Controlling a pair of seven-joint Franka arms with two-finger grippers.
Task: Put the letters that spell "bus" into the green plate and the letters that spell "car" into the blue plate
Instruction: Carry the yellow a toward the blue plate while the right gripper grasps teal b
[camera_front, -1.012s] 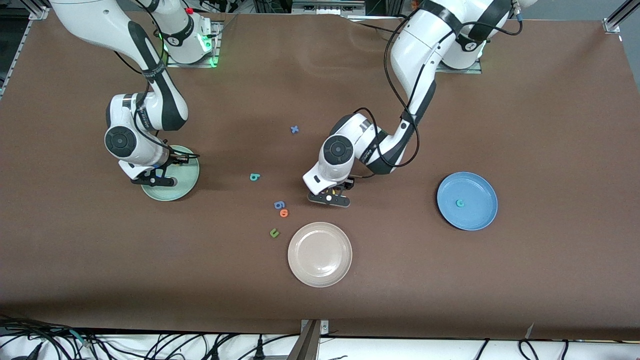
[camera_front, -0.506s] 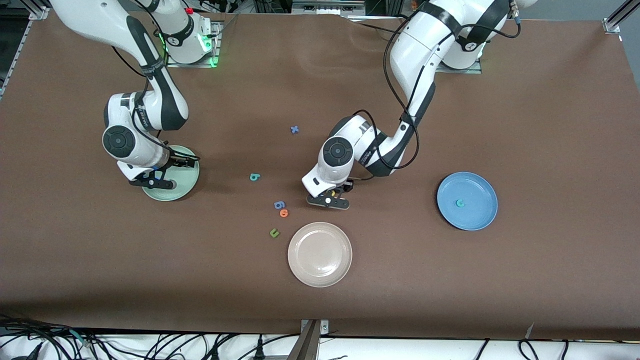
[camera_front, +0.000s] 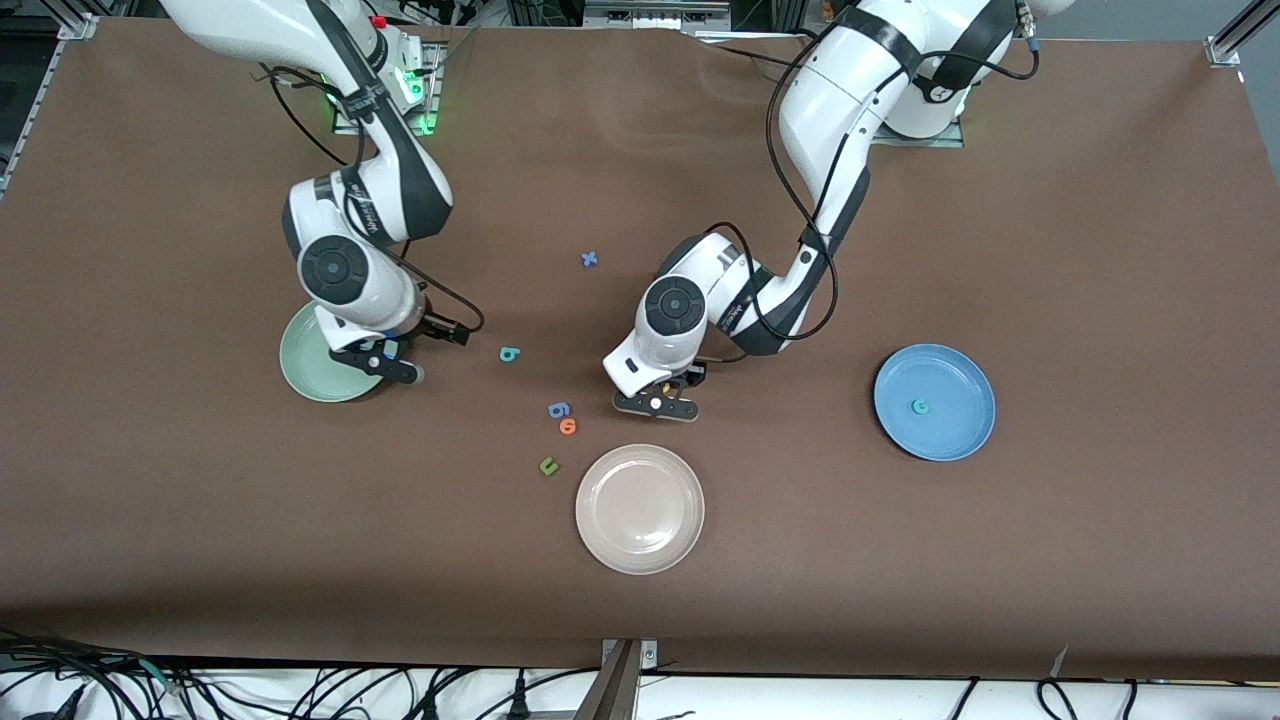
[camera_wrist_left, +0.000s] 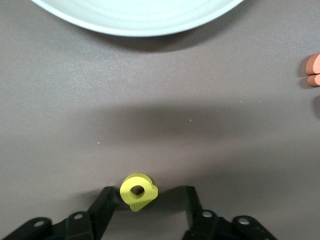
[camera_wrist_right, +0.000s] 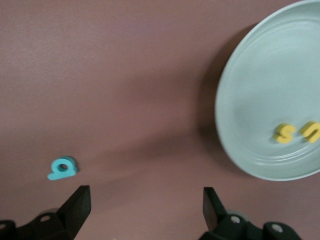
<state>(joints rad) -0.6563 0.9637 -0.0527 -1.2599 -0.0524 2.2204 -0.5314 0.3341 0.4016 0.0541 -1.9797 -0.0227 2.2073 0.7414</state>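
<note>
two white franka arms with glossy rounded shells and black bands at the joints. each wrist carries a grey disc cap with a dark centre. black cables loop loosely along both forearms down to the wrists. right arm's base shows green lights and a small red button. left gripper and right gripper are black, with angular black fingers and silver screw heads on their mounts.
</note>
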